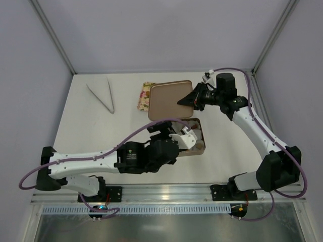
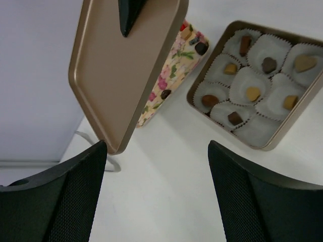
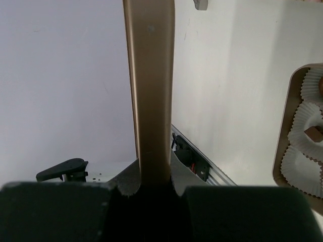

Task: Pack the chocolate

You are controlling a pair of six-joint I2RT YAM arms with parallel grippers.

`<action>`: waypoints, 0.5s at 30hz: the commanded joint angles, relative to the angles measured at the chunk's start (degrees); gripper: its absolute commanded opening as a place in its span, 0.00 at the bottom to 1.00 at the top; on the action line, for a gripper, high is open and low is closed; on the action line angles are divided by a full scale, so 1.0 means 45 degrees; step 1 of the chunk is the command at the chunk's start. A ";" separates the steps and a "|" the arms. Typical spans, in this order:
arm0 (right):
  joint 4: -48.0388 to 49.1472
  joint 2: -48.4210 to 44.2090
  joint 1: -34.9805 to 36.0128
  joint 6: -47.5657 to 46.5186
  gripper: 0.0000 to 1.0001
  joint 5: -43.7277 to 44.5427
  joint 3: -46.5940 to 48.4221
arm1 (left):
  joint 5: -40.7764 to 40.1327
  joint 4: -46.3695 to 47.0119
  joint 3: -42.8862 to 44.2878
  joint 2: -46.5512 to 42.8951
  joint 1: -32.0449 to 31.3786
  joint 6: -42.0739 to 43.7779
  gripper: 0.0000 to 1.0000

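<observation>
The chocolate lies as several small dark and tan pieces, such as a tan one (image 2: 253, 93) and a dark one (image 2: 269, 64), each in a white paper cup inside the gold box (image 2: 282, 136). Two more dark pieces (image 2: 201, 48) rest on the floral tray (image 2: 174, 65). My left gripper (image 2: 156, 148) is open and empty over bare table, just short of the box (image 1: 202, 146). My right gripper (image 1: 189, 99) is shut on the edge of the gold lid (image 1: 169, 98), holding it tilted above the floral tray. Seen from the right wrist, the lid (image 3: 150, 91) runs straight out from my right gripper (image 3: 154, 189).
Metal tongs (image 1: 103, 96) lie at the back left of the white table. The floral tray (image 1: 144, 96) is partly covered by the lid. My left arm's body overlaps the near left part of the box. Frame posts and purple walls bound the table.
</observation>
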 commanded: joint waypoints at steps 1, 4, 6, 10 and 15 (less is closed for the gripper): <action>-0.0407 -0.0075 -0.0110 -0.0005 0.04 -0.0473 0.0863 | -0.2405 0.2670 -0.0476 0.0273 -0.0329 0.2770 0.79; -0.0525 -0.0095 -0.0168 0.0112 0.04 -0.0571 0.1000 | -0.2171 0.3705 -0.0886 0.0431 -0.0309 0.3748 0.79; -0.0545 -0.0230 -0.0168 0.0248 0.04 -0.0610 0.1020 | -0.2229 0.4565 -0.1352 0.0432 -0.0290 0.4778 0.79; -0.0701 -0.0524 -0.0188 0.0346 0.04 -0.0629 0.0923 | -0.2210 0.6695 -0.1765 0.0568 0.0217 0.5955 0.79; -0.0681 -0.0973 -0.0168 0.0581 0.04 -0.0727 0.0630 | -0.1916 0.8335 -0.2174 0.0898 0.0686 0.7398 0.77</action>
